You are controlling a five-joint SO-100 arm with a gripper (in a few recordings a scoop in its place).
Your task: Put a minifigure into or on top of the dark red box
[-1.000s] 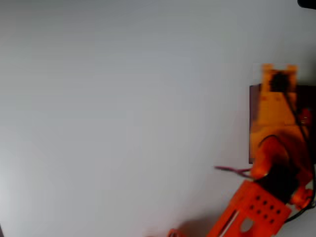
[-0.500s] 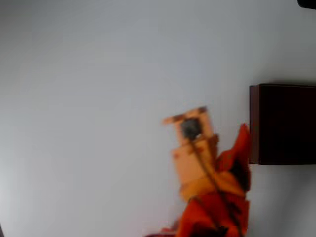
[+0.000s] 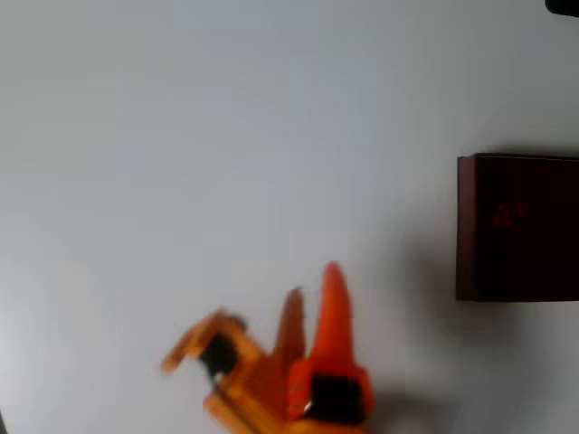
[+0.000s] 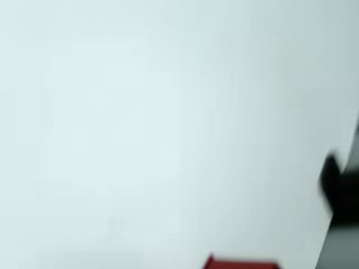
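Overhead view: my gripper sits by the bench's bottom edge, fingers slightly parted, nothing between them. Over at the right edge, the dark red box has the minifigure inside, just a blurry red speck.

You see a plain pale grey-white table with no pattern. The dark red box has maroon walls and a near-black interior, and a small bright red speck, the minifigure, glows inside that box. Left of the box, your gripper is orange, its fingers brighter red-orange, with black parts on the arm's paler orange body.
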